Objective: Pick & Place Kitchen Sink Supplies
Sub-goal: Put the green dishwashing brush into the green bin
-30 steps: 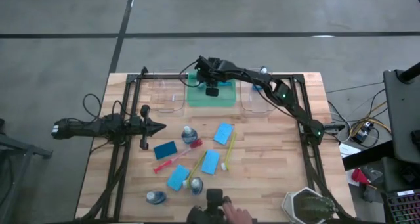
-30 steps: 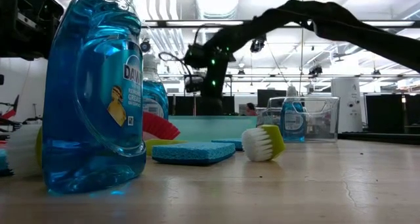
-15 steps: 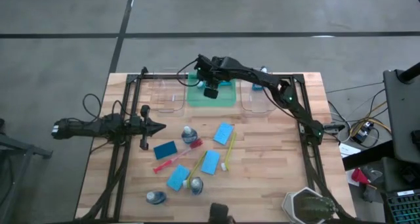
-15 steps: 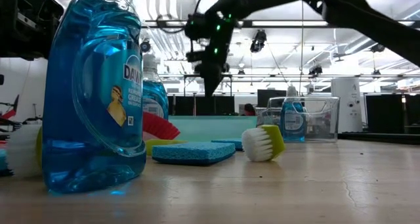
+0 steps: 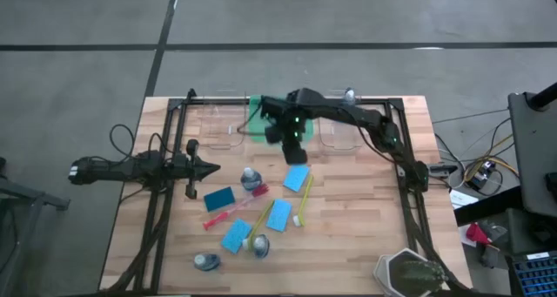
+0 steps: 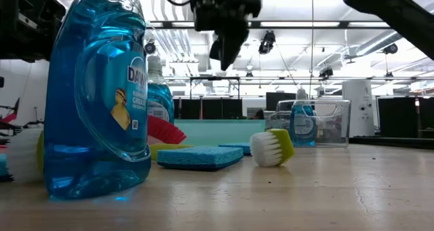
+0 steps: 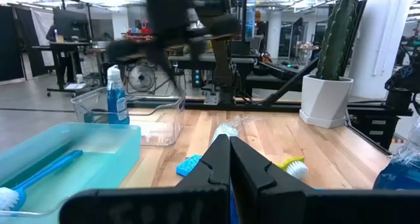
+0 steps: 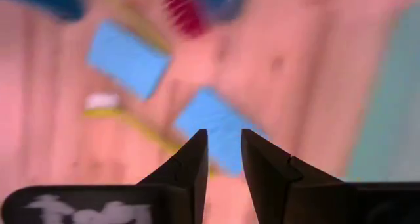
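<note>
Several blue sponges lie flat on the wooden table; one (image 5: 297, 177) is just near-side of my right gripper (image 5: 291, 142), which hangs high above the table, pointing down, narrowly open and empty (image 8: 223, 152). Small bottles of blue liquid (image 5: 251, 177) (image 5: 259, 245) (image 5: 206, 261) stand among them. A red brush (image 5: 231, 212) and a yellow brush (image 5: 304, 197) lie on the table. A blue brush (image 7: 39, 178) lies in the green bin (image 5: 270, 130). My left gripper (image 5: 205, 168) is parked at the table's left, shut (image 7: 230, 155).
Clear bins stand on either side of the green bin at the far edge; the right one (image 5: 344, 131) holds a bottle (image 6: 302, 122). A black frame (image 5: 165, 201) runs along the table's sides. A potted cactus (image 5: 409, 275) stands at the near right corner.
My right gripper has risen from over the green bin and swung toward the near edge, still pointing steeply down. A person's hand at the near edge has drawn back out of view.
</note>
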